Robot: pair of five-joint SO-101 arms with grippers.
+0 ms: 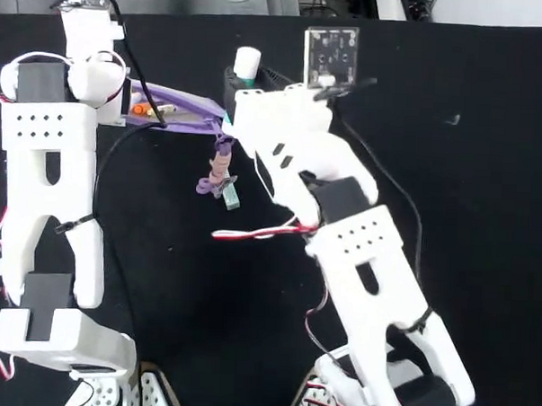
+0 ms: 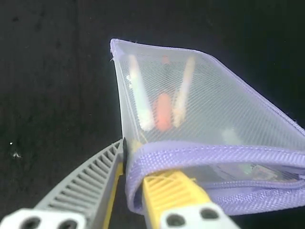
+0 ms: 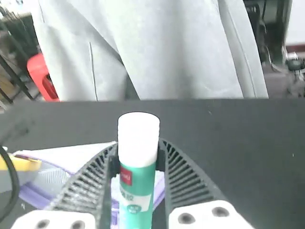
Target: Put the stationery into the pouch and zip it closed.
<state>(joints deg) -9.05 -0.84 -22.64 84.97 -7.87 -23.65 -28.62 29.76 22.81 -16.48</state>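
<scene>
Left gripper [image 2: 129, 157]: clenched on corner of mesh pouch [image 2: 205, 114], at end of purple zipper band [image 2: 214, 155]. Right gripper [image 3: 137, 157]: grasping glue stick [image 3: 138, 131], stick upright, white cap up, near pouch's other end. Pouch hangs above black counter [image 1: 488, 176]; three pens [image 2: 163, 112] (white, orange, cream) visible through mesh. Purple charm [image 1: 220, 174] dangling from pouch end.

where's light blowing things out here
high view: the white arms glare against the black table; left wrist view: light washes the purple mesh pouch, paling the stationery inside; right wrist view: the white cap of the green glue stick blows out.
</scene>
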